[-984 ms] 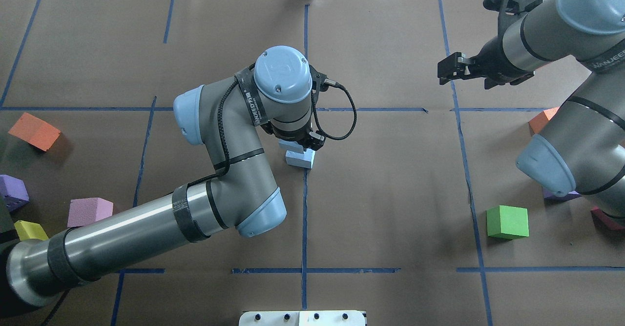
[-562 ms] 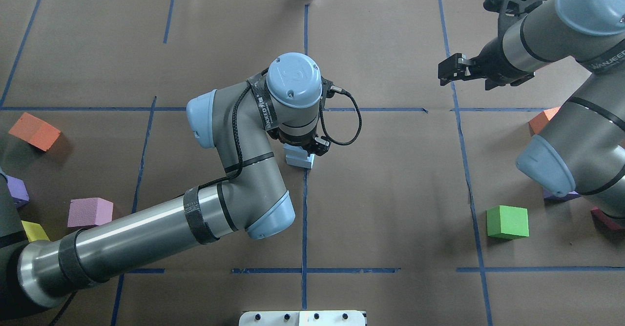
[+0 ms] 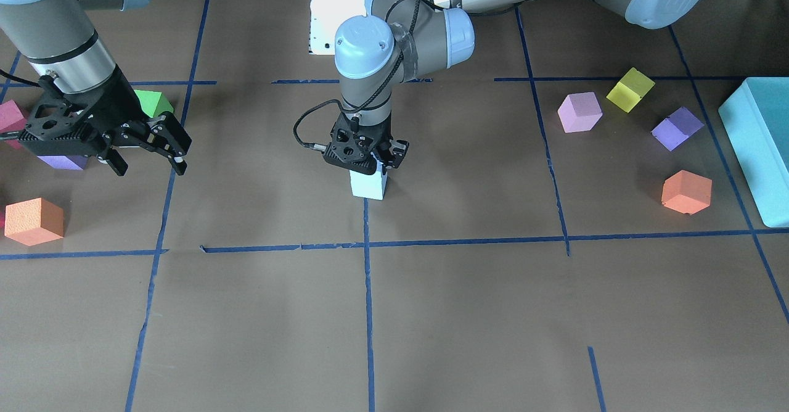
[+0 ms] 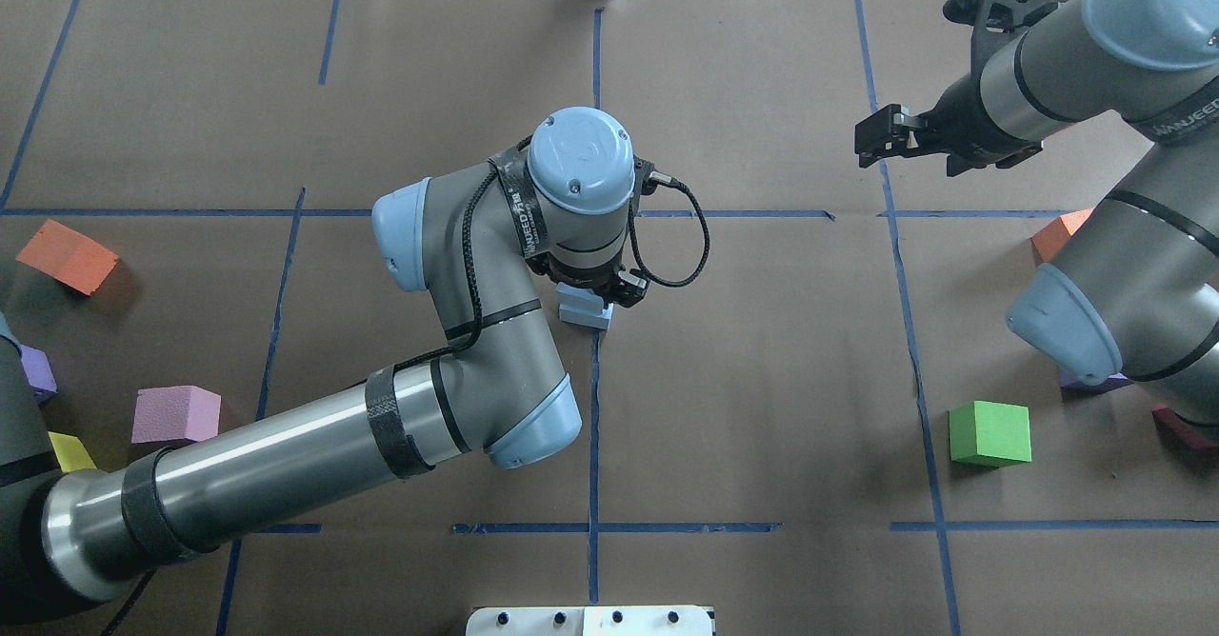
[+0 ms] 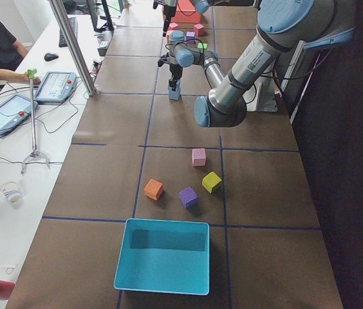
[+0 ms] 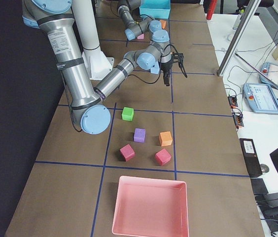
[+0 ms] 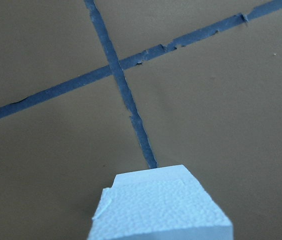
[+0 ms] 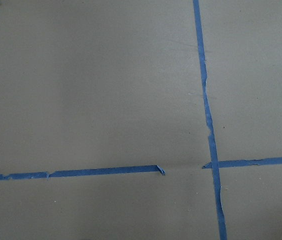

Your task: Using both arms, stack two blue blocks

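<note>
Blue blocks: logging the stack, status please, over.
Left gripper at upper blue block, grip hidden. It appears seated on lower blue block. Right gripper open, empty, off aside. Nothing near the stack.

The grey-and-silver left arm bends steeply, its black two-finger claw (image 3: pixel 370 165) pointing down and gripping a pale sky-blue foam cube (image 7: pixel 161 215). The right arm's claw (image 4: pixel 865 144) hovers pointing down at a slight tilt, jaws apart.

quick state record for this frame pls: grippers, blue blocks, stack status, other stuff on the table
left gripper: at table centre, pointing down, closed on upper blue block
right gripper: open, empty, off to its own side
lower blue block: on the table, beside a tape line
stack status: upper block directly over lower, contact unclear, not yet released
other: green cube loose; teal box; pink tray
</note>
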